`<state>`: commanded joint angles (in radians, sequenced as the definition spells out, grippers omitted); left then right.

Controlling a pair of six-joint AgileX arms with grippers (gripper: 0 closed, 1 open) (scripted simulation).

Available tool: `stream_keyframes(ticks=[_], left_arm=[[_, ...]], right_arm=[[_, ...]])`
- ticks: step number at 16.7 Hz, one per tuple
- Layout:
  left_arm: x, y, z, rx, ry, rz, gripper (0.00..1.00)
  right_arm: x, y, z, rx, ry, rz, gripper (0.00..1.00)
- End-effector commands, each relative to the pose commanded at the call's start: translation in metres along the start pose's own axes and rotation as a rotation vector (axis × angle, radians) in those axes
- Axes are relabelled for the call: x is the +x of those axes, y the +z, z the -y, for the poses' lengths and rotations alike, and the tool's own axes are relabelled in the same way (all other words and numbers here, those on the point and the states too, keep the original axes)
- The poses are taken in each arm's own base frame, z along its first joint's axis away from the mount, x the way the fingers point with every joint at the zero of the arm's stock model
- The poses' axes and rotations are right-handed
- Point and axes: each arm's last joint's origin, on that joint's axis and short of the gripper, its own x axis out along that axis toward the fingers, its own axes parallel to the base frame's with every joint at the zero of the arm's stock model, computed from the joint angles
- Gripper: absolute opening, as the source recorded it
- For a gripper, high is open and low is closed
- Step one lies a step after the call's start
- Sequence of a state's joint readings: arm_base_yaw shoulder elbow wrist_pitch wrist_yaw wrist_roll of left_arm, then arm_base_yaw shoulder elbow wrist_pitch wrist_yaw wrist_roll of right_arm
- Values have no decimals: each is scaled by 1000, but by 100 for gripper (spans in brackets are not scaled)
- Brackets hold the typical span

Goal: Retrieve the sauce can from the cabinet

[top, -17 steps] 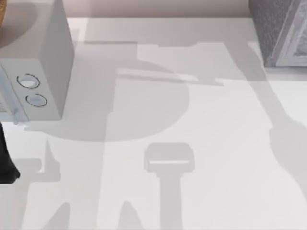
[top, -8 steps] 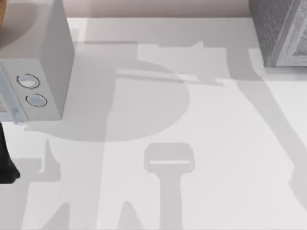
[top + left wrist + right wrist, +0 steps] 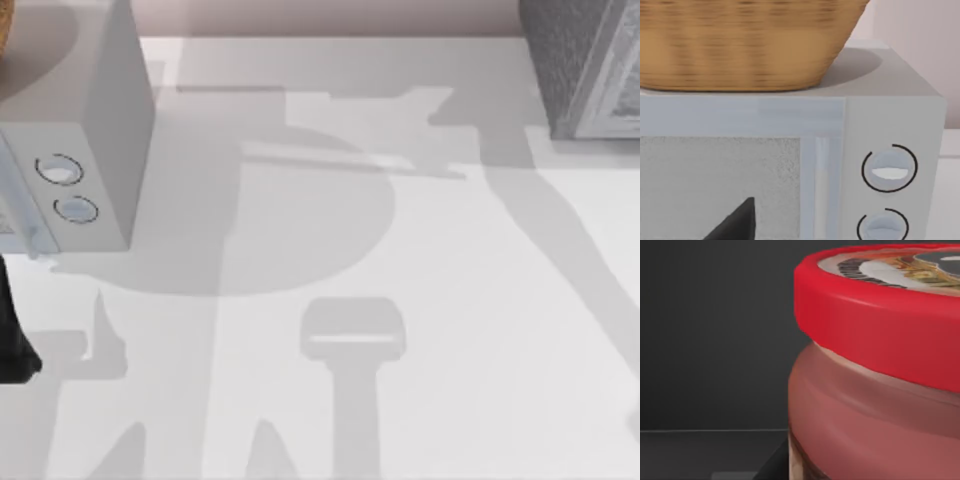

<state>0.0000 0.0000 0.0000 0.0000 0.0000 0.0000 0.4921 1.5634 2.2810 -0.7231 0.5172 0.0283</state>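
Looking from my right wrist, I see the sauce can (image 3: 875,370) very close against a dark grey back wall, standing on a dark floor, its red top rim above a reddish side label and a pale-lettered emblem on the lid; whether my right hand is open or closed around it I cannot tell. From above, the white surface (image 3: 430,300) carries long arm shadows, a grey microwave (image 3: 95,150) at the left with two round dials, and a speckled grey cabinet (image 3: 580,65) at the far right corner. My left arm (image 3: 12,340) sits at the left edge beside the microwave; its wrist camera faces the microwave door, a wicker basket (image 3: 740,40) on top, and a dark fingertip (image 3: 737,222); how far that hand is open I cannot tell.
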Motion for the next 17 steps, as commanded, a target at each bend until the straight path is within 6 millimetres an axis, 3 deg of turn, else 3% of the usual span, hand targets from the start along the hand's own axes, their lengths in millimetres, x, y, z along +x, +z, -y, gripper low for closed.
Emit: stream_keyframes(ticks=[6, 10, 13, 17], left_arm=[[0, 0, 0, 0, 0, 0, 100], [0, 0, 0, 0, 0, 0, 100], [0, 0, 0, 0, 0, 0, 100], [0, 0, 0, 0, 0, 0, 100]], right_arm=[[-18, -4, 19, 10, 4, 27, 0], [-45, -33, 47, 1, 2, 26, 0], [-64, -84, 68, -19, -2, -15, 0], [-90, -188, 93, -39, -4, -96, 0]])
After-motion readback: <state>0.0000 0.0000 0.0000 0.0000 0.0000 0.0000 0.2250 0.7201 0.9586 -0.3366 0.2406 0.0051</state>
